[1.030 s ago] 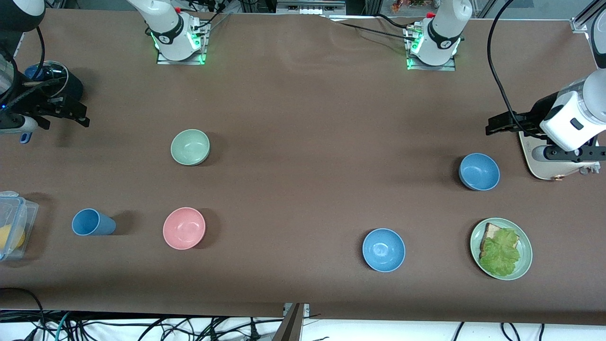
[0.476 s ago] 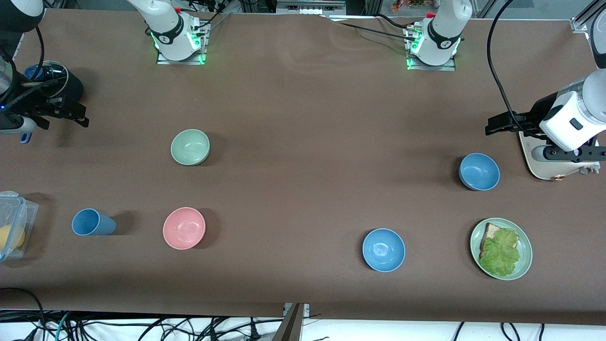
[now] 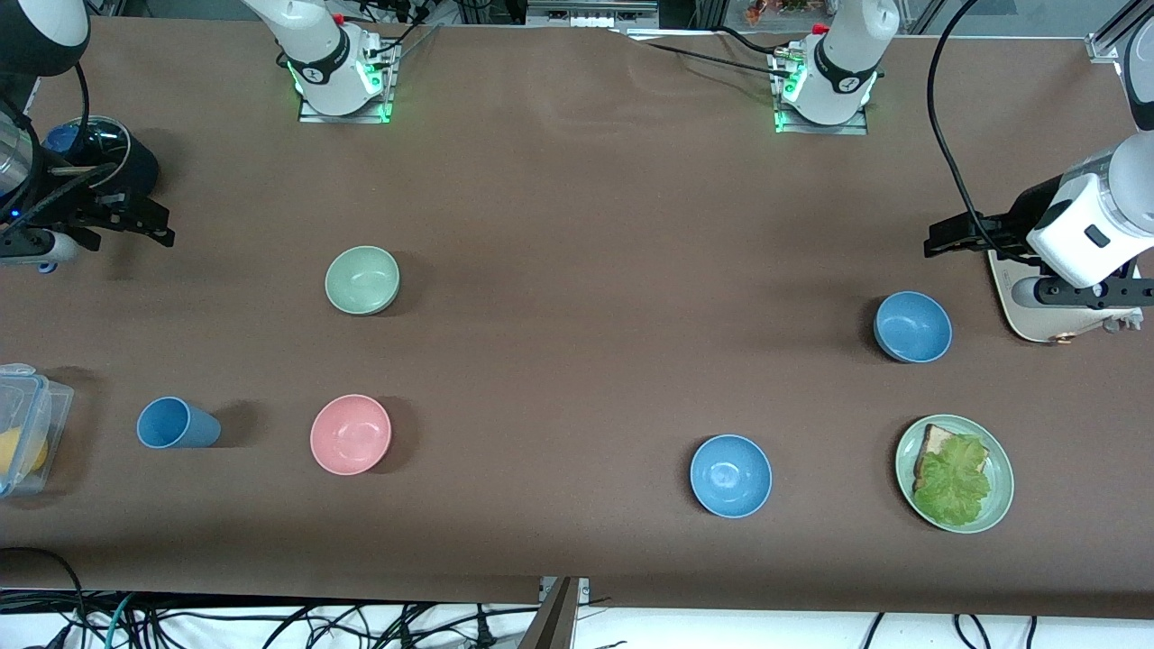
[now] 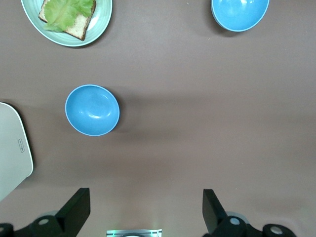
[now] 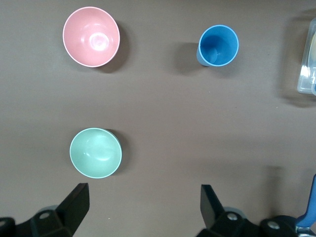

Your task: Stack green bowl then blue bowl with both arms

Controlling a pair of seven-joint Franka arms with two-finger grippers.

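The green bowl (image 3: pixel 361 279) sits upright toward the right arm's end of the table, and shows in the right wrist view (image 5: pixel 95 152). One blue bowl (image 3: pixel 912 325) sits toward the left arm's end. A second blue bowl (image 3: pixel 730 475) sits nearer the front camera. Both show in the left wrist view, the first (image 4: pixel 92 110) and the second (image 4: pixel 240 14). My right gripper (image 3: pixel 149 223) hovers open and empty near the table's end, apart from the green bowl (image 5: pixel 143 210). My left gripper (image 3: pixel 947 239) hovers open and empty beside the first blue bowl (image 4: pixel 145 212).
A pink bowl (image 3: pixel 351 434) and a blue cup (image 3: pixel 176 423) stand nearer the camera than the green bowl. A clear box (image 3: pixel 27 428) lies at that end. A green plate (image 3: pixel 1001 491) holds bread and lettuce. A cream board (image 3: pixel 1028 315) lies under the left arm.
My right gripper has shifted and turned slightly in place. The left arm and all the bowls have not moved.
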